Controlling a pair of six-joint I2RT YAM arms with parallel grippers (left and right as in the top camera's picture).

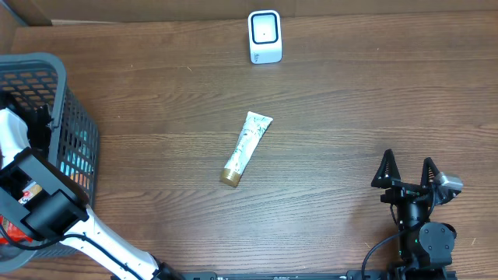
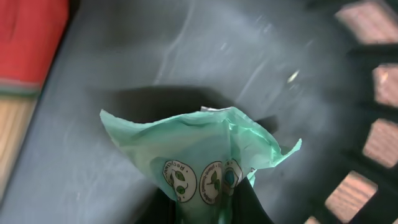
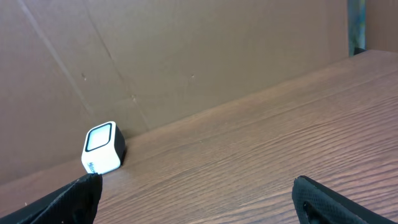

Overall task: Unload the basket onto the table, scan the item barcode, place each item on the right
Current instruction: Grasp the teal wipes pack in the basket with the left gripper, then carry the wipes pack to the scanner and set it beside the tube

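The left hand [image 2: 208, 211] is down inside the basket [image 1: 74, 132], its two fingers drawn close together on the lower end of a green packet [image 2: 199, 146]. The wrist view shows the crumpled film gathered into the narrow gap between them, while the free end fans out ahead of the hand over the dark basket floor. Round printed seals show on the face turned toward the camera; no barcode can be made out there. A red thing [image 2: 31, 37] lies off to the hand's left, apart from the packet.

The right hand [image 1: 406, 167] sits well above the near right part of the bench [image 1: 350, 101] with its fingers spread as wide as they appear to go, holding and touching nothing. The scanner [image 1: 264, 36] stands well ahead of it and to its left, against the back board, with its window facing out over the bench. A tube [image 1: 245, 149] lies on the wood between that hand and the basket, nearer neither hand's reach than the other by much, and nothing touches it.

As for progress, the task looks to be past its start. The pick seems made, judging by the pinch on the packet, but the packet is not yet lifted clear of the basket. Left to do: raise it out, carry it across to the scanner, and turn it until the barcode faces the window. Limp film may fold over the code, so the presentation will likely need care.
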